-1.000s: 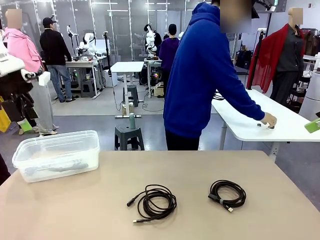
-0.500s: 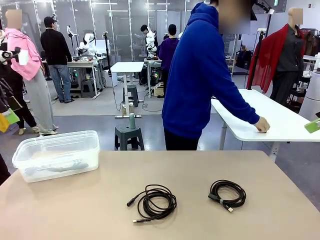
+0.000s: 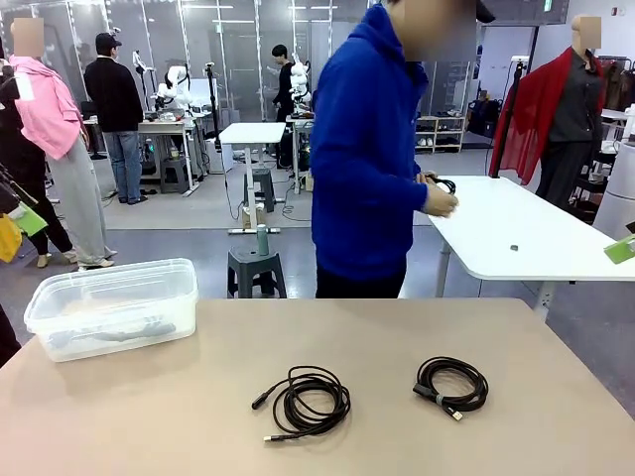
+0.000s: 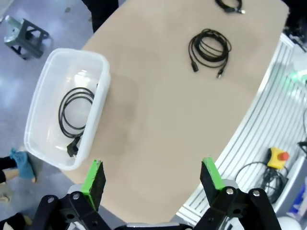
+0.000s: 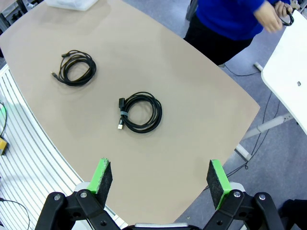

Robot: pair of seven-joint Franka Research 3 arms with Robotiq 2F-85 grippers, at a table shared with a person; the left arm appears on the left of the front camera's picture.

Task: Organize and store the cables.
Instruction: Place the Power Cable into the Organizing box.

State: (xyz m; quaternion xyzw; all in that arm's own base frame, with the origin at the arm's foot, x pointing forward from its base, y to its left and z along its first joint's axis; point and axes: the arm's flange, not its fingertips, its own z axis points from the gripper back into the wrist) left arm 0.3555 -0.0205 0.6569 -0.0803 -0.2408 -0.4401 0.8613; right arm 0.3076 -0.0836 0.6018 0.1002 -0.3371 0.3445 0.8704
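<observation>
L gripper [image 4: 151, 165] & R gripper [image 5: 159, 165] are held wide, empty, above table [image 3: 149, 416]. Mid coil [image 3: 308, 402] & right coil [image 3: 451, 385] are seen on it, well apart; third coil [image 4: 74, 115] is stowed in bin [image 4: 103, 72]. Risk: if only one strand is pinched, coil may be unwound or snagged on bin rim.

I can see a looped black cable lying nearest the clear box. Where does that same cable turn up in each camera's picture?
Front view: the cable lies low at centre, left of the other coil.
Left wrist view: upper right of centre.
Right wrist view: upper left.
Shared landmark: the clear box, always on the cable's far side from the other coil.
</observation>
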